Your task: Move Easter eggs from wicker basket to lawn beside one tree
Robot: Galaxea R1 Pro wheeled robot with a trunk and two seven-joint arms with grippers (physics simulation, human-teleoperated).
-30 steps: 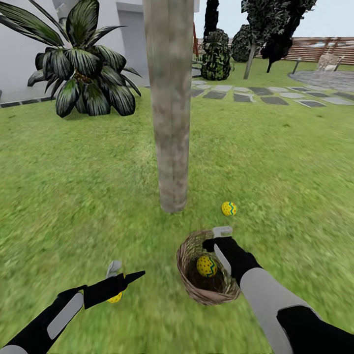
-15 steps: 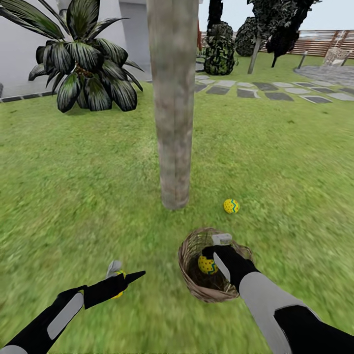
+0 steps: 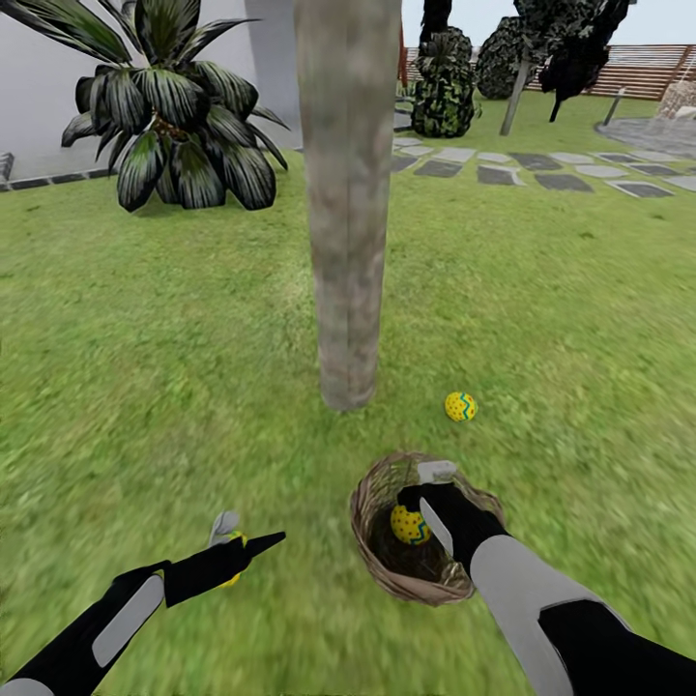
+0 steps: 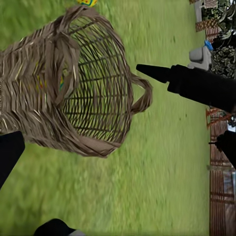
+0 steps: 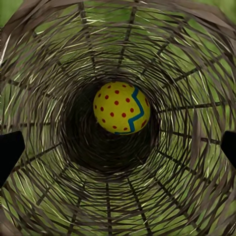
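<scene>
head view: the basket [image 3: 382,561] sits on the lawn [image 3: 174,367] just in front of the tree [image 3: 346,242], slightly to the right of the trunk's foot. one egg [image 3: 408,525] lies inside the basket, partly behind the right end effector [image 3: 432,495], which reaches down into the basket's mouth. a second egg [image 3: 460,406] rests on the grass near the trunk's base, to its right and just beyond the basket. a third egg [image 3: 229,572] shows as a yellow patch at the left end effector [image 3: 240,541], well to the left of the basket, in front of the tree; i cannot tell whether that end effector pinches it or only hangs over it, nor whether its fingers are spread. a palm [image 3: 169,126] stands behind and left of the tree, and a stone path [image 3: 541,179] runs behind and right of it.

right wrist view: the egg [image 5: 121,108] lies at the bottom of the basket [image 5: 49,64], and the two dark fingertips [image 5: 10,152] stand spread wide at either side, touching nothing.

left wrist view: the basket [image 4: 44,103] appears from the side, its loop handle [image 4: 141,94] facing a dark pointed fingertip [image 4: 153,72].
</scene>
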